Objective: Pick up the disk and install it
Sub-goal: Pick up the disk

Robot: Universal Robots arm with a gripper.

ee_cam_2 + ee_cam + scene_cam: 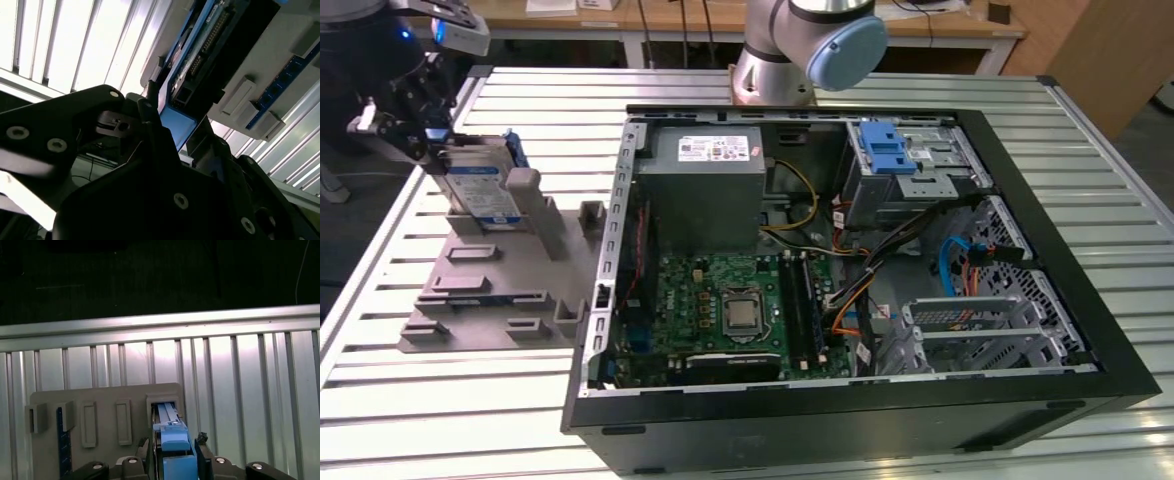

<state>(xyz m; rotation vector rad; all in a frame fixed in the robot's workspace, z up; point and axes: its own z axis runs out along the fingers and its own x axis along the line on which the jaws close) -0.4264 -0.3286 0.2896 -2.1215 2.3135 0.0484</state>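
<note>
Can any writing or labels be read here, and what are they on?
No text can be read.
White sticker on the grey box: print too small.
Blue-and-white label on the disk: blurred.
Markings on the green circuit board: too small.

Slatted metal table (454, 420) (wooden desks (961, 22) behind)

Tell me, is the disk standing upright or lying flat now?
Upright: the disk stands on edge in the grey holder's slot, the gripper at its top.
</note>
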